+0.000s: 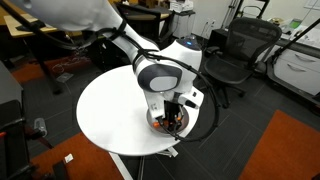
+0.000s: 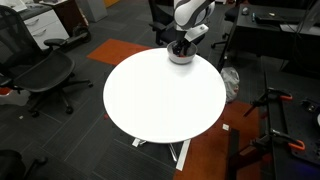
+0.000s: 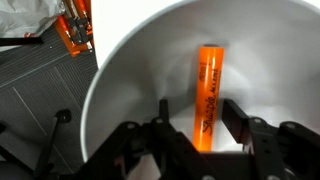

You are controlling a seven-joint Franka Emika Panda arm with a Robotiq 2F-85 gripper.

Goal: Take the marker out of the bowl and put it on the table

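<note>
The orange marker (image 3: 208, 95) lies inside the grey-white bowl (image 3: 120, 60), pointing away from the wrist camera. The bowl stands near the edge of the round white table (image 1: 110, 110) in both exterior views (image 2: 165, 100). My gripper (image 3: 200, 112) is lowered into the bowl and open, with one finger on each side of the marker's near end. There is a visible gap on the left side. In the exterior views the gripper (image 1: 172, 115) (image 2: 181, 48) hides part of the bowl (image 1: 160, 126) (image 2: 181, 59) and part of the marker.
Black office chairs stand around the table (image 1: 240, 50) (image 2: 40, 70). An orange carpet patch (image 1: 290, 150) lies on the dark floor. An orange object (image 3: 75, 30) shows on the floor beyond the bowl. A black chair base (image 2: 275, 110) stands beside the table.
</note>
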